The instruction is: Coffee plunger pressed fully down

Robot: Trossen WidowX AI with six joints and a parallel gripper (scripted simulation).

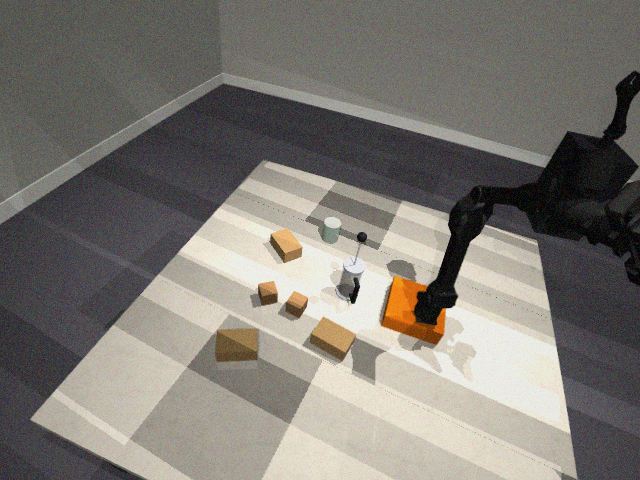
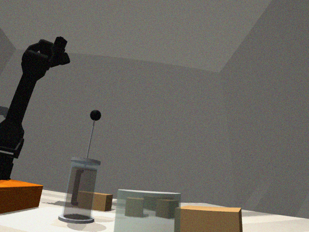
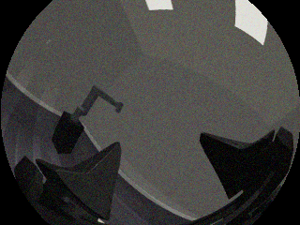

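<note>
Coffee press (image 1: pixel 353 281) (image 2: pixel 81 192) stands upright on the bench (image 1: pixel 413 439) (image 2: pixel 27 221), away from all four edges, a bit nearer the far edge than the near one in the top view. Plunger (image 1: pixel 361 237) (image 2: pixel 95 115) is up, black knob high above the lid on its thin rod; not pressed. Tool (image 1: pixel 622 229) (image 2: pixel 63 50) (image 3: pixel 161 142) is wide open, nothing between the fingers, up in the air and well apart from the knob. Arm (image 1: pixel 457 253) (image 2: pixel 21 99) rises from the orange block (image 1: pixel 403 304) (image 2: pixel 22 198), which lies toward the right edge, near the press. Pale green cup (image 1: pixel 331 230) (image 2: pixel 147 212) is on the far-edge side of the press. Wooden block (image 1: pixel 285 244) (image 2: pixel 210 219) sits left of the cup, toward the far left corner. Two small cubes (image 1: pixel 267 293) (image 1: pixel 296 304) lie between press and left edge. Two more wooden blocks (image 1: pixel 236 345) (image 1: pixel 333 338) are on the near-edge side.
</note>
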